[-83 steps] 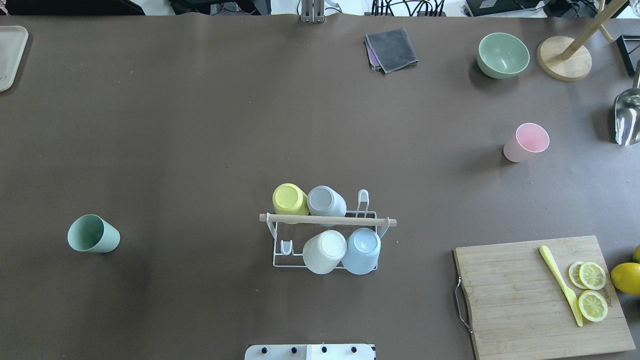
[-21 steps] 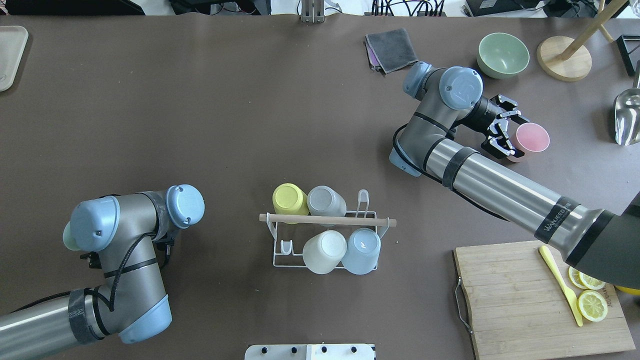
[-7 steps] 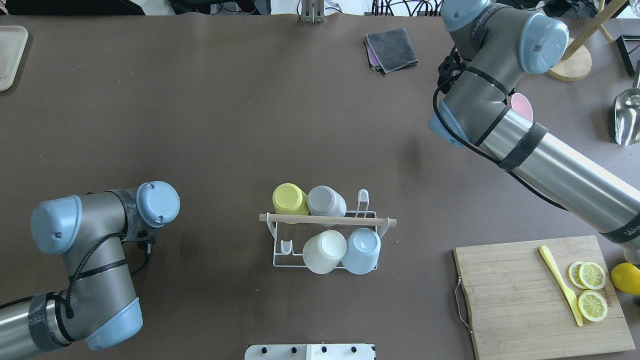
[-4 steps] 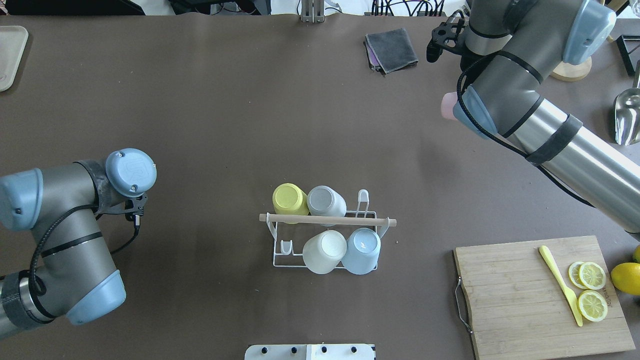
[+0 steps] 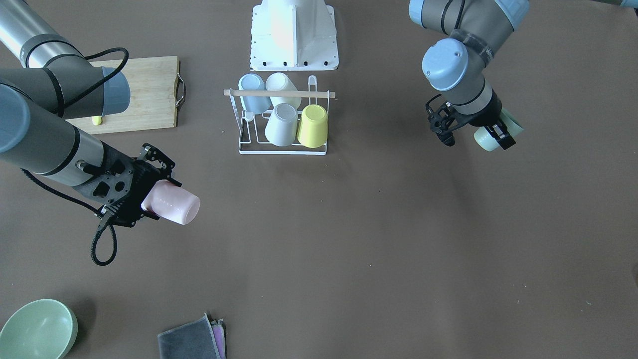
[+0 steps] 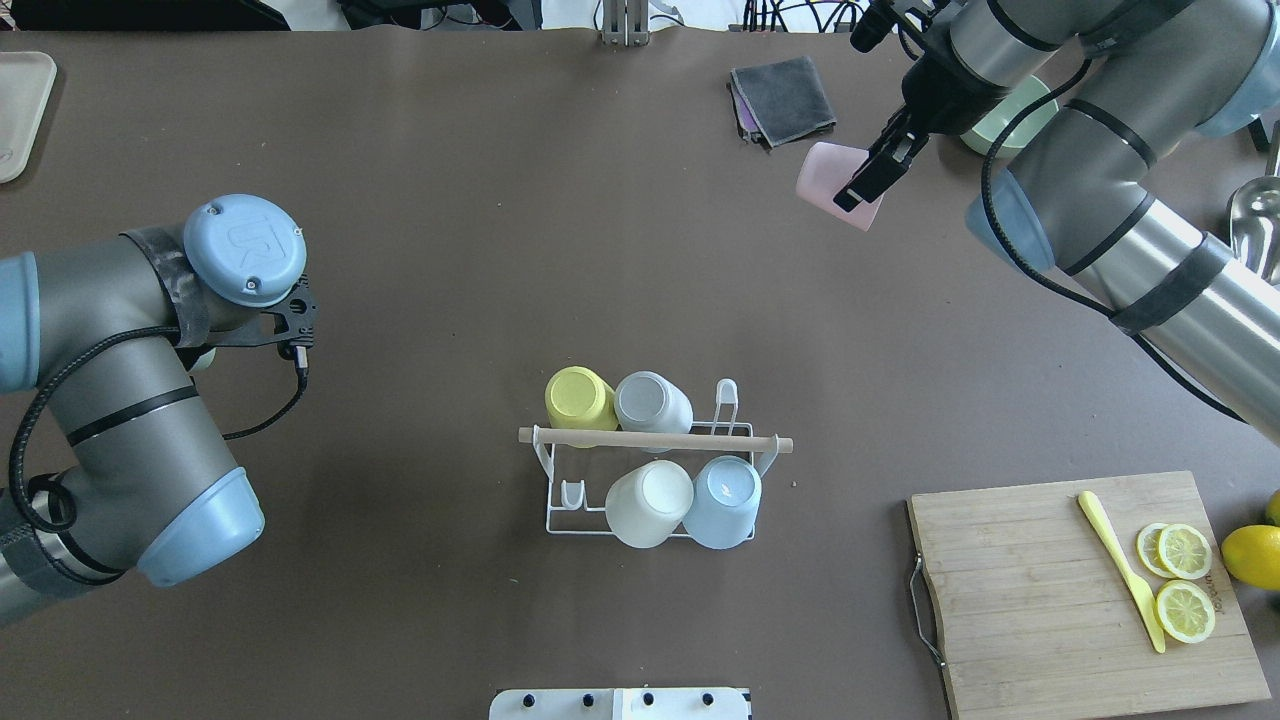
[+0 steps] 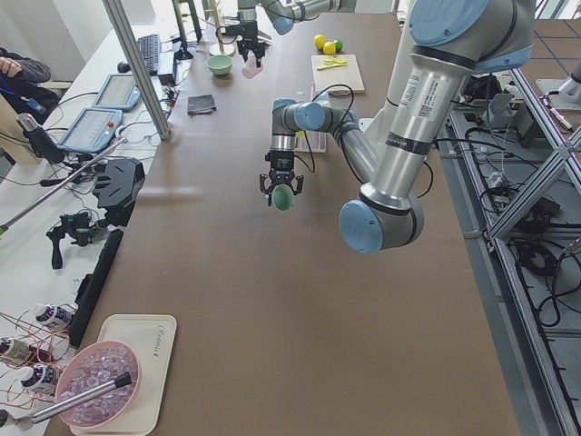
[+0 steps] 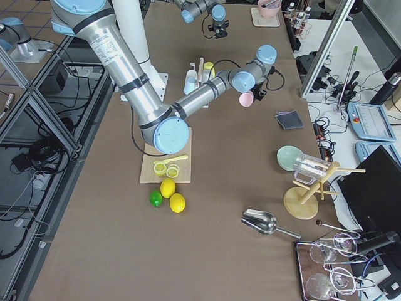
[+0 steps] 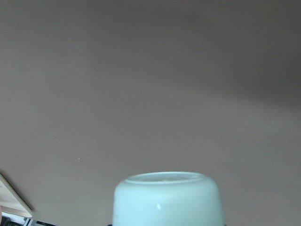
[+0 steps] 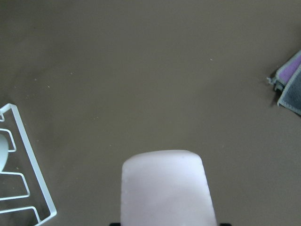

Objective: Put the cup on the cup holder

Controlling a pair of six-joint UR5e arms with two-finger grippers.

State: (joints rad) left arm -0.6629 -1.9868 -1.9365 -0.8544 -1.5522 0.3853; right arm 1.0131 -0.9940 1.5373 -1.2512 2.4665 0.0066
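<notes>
The cup holder [image 6: 655, 440] is a white wire rack with a wooden rod, standing mid-table; it also shows in the front view [image 5: 279, 93]. A yellow, a grey, a white and a blue cup sit upside down on it. One far-right prong [image 6: 727, 393] and one near-left prong [image 6: 572, 493] are bare. My right gripper [image 5: 153, 193] is shut on a pink cup [image 5: 173, 204] and holds it on its side above the table, far right of the rack [image 6: 832, 183]. My left gripper [image 5: 477, 136] is shut on a pale green cup [image 5: 493, 133], held off the table to the rack's left.
A wooden cutting board [image 6: 1040, 590] with lemon slices and a yellow knife lies at the near right. A grey cloth [image 6: 785, 98] and a green bowl [image 5: 37, 329] are at the far side. A beige tray [image 6: 20, 110] sits far left.
Both arms came in, closed on the cups and lifted them. The right gripper has carried the pink cup left and farther out. The left arm has moved away from the table's near edge with the green cup.
</notes>
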